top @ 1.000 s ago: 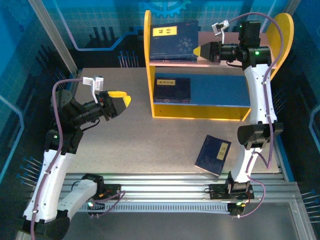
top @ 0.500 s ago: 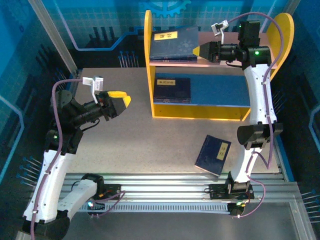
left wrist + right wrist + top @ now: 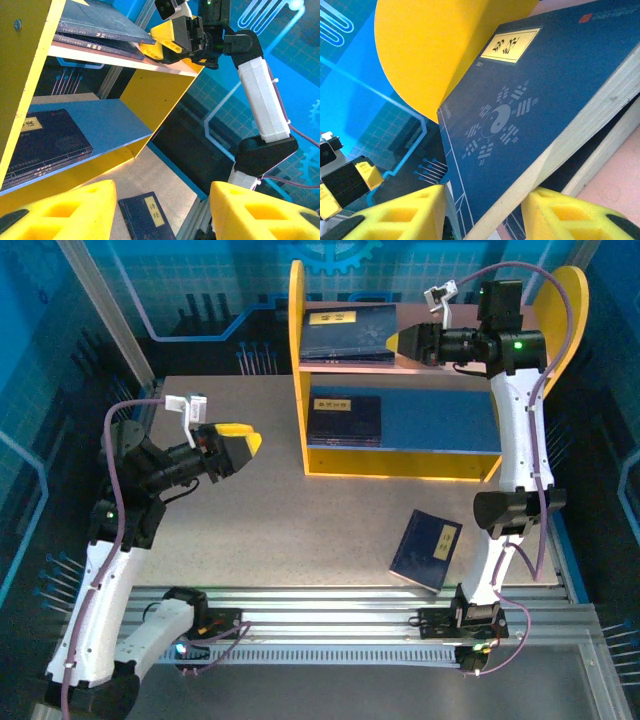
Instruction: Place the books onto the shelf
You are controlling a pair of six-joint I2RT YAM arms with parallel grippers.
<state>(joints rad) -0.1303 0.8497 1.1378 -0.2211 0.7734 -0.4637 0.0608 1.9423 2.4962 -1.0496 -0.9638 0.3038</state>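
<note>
Nearest the arm bases run aluminium rails (image 3: 350,605), and just beyond them one book (image 3: 426,550) lies flat on the speckled worktop (image 3: 250,530), navy with a small yellow label, turned slightly askew beside the right arm's lower link. To the left, the left arm is folded with its elbow out and its forearm level. Its left end effector (image 3: 250,440) hovers over bare worktop with its yellow fingers spread and nothing between them, well apart from the shelf (image 3: 296,370). The shelf stands at the far centre – yellow rounded side panels, a yellow front lip – and is open at the back. On its blue lower board (image 3: 440,420) a small stack of books (image 3: 344,420) lies flat against the left panel. The right arm rises tall and bends over to reach along the pinkish top board (image 3: 350,366). There the right end effector (image 3: 398,340) has its fingers parted on either side of the right edge of the top book (image 3: 347,328) (a trigram ring is printed on its cover), which sits tilted on another book – that end raised. Blue patterned walls (image 3: 200,280) lie behind.
</note>
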